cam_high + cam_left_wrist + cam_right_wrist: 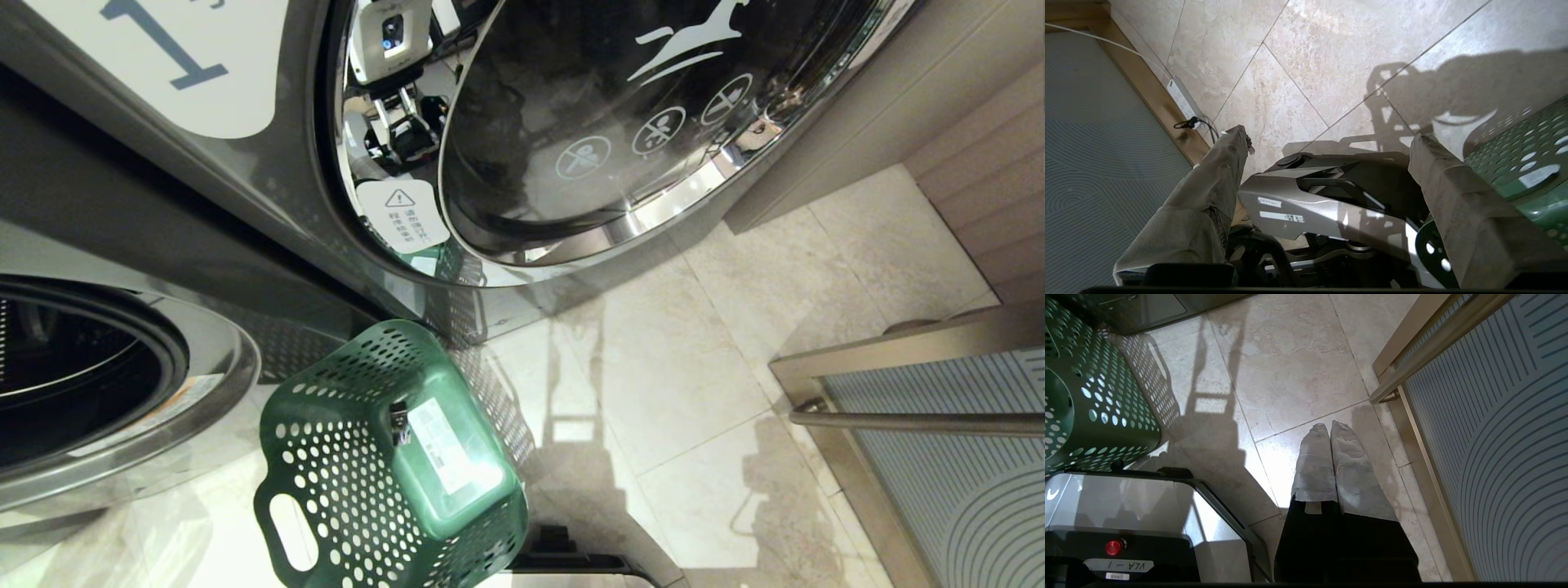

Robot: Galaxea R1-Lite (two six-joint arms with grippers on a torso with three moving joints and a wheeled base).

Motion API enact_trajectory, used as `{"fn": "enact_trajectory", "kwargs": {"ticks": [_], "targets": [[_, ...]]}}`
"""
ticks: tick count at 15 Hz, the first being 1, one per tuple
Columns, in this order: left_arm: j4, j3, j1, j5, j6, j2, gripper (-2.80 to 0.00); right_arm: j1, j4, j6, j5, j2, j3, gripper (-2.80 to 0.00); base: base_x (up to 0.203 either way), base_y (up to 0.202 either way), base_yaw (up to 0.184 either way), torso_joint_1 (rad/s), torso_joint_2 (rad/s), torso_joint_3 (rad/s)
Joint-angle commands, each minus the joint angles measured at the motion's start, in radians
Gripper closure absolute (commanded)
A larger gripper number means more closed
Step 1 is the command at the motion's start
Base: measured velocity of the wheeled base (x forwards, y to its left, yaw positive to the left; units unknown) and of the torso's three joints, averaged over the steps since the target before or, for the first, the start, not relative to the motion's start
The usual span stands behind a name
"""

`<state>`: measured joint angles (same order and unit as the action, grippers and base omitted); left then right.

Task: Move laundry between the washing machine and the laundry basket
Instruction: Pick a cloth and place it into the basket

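Two grippers: we saw the left gripper (1331,134) with its padded fingers (1224,163) spread wide and nothing between them, hanging over our own base (1290,204); the right gripper (1327,428) was pressed closed on nothing, pointing at the floor (1290,355).
Laundry: no cloth showed in any view, so we could not tell whether it lay in a drum or inside the basket.
How it should handle: we judged the bundle light, soft and floppy, not fragile; it would sag and trail, so a deep pinch into the thickest fold at its middle looked better than a grip on a loose edge.
Laundry basket (343,457): in the head view it sat at 7 o'clock, upright, so that its stickered base showed inside at the bottom and its mouth was open up toward us. Light, stiff plastic, we reckoned; the oval handle cutout (290,531) or the rim offered the surest hold.
Edges: the basket stood just beside our base and near the open drum (73,384) at 9 o'clock, whose chrome ring could snag trailing cloth.
Open room: bare tile ran from centre toward 3 o'clock, bounded by a ribbed glass panel (963,457) with a rail at 4 o'clock.
Farthest: a closed glass door (620,122) at 12 o'clock belonged to the machine marked "1"; we saw no label on the open one.
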<state>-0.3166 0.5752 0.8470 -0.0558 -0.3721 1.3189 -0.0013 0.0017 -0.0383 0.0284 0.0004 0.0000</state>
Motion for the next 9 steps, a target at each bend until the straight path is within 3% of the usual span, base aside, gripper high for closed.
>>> {"fn": "enact_trajectory", "kwargs": {"ticks": [1, 3, 6, 9], "targets": [[0.027, 0.096, 0.028, 0.029, -0.002, 0.136, -2.8, 0.0, 0.0, -0.002, 0.001, 0.001, 0.0, 0.0, 0.0, 0.0, 0.0, 0.0, 0.0, 0.0], [0.152, 0.187, 0.031, 0.097, 0.003, 0.25, -2.8, 0.0, 0.0, -0.002, 0.001, 0.0, 0.0, 0.0, 0.0, 0.0, 0.0, 0.0, 0.0, 0.0], [0.356, 0.301, 0.021, 0.245, 0.06, 0.406, -2.8, 0.0, 0.0, 0.0, 0.001, 0.0, 0.0, 0.0, 0.0, 0.0, 0.0, 0.0, 0.0, 0.0], [0.423, 0.383, -0.017, 0.307, 0.083, 0.482, -2.8, 0.0, 0.0, -0.001, 0.001, 0.0, 0.0, 0.0, 0.0, 0.0, 0.0, 0.0, 0.0, 0.0]]}}
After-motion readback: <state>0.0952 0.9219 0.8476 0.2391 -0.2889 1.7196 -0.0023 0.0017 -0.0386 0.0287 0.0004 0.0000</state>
